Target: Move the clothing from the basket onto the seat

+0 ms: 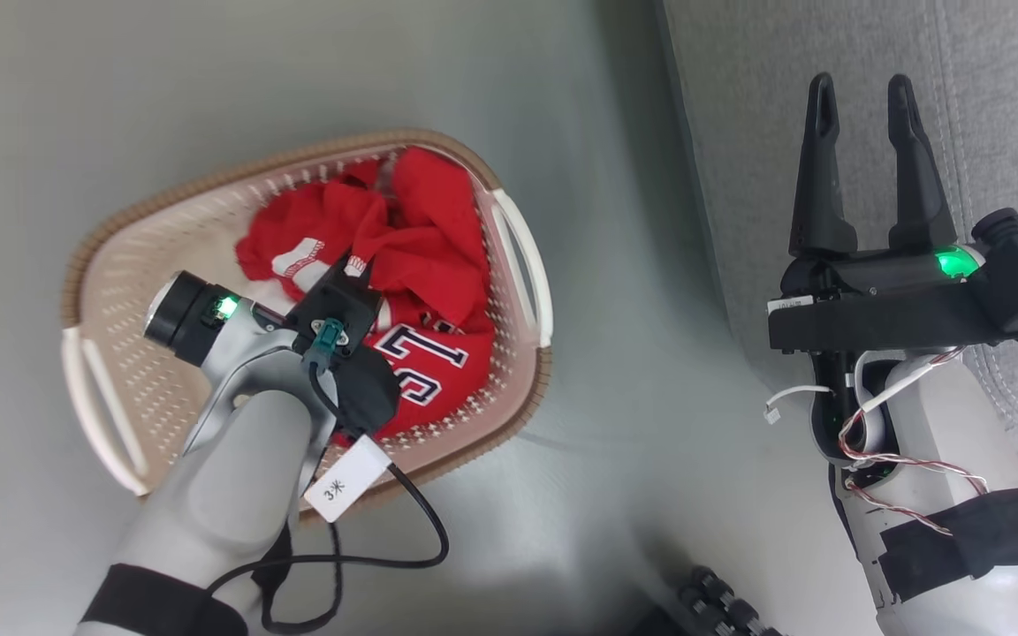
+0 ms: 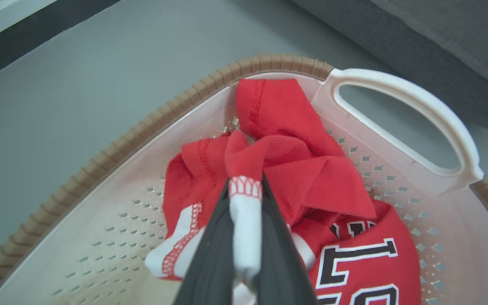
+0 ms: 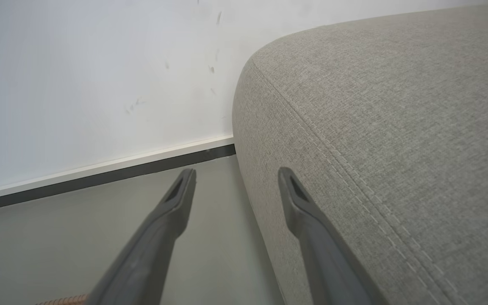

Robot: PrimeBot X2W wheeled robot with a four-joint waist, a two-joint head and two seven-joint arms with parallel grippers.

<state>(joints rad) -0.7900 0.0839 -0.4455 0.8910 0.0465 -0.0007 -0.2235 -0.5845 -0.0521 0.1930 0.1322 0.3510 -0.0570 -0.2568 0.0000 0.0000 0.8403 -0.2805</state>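
The left gripper [image 2: 246, 190] points down from its pale forearm [image 1: 235, 477], fingers pinched together on a fold of the clothing [image 2: 286, 127], seemingly near their tips. The right gripper [image 1: 862, 88] points forward, its two fingers spread well apart.

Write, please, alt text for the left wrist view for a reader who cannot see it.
The left gripper is shut on a white-trimmed fold of the red clothing, which lies bunched in the cream basket, navy lettering showing. The basket stands on a grey floor, with the grey seat beyond its handle.
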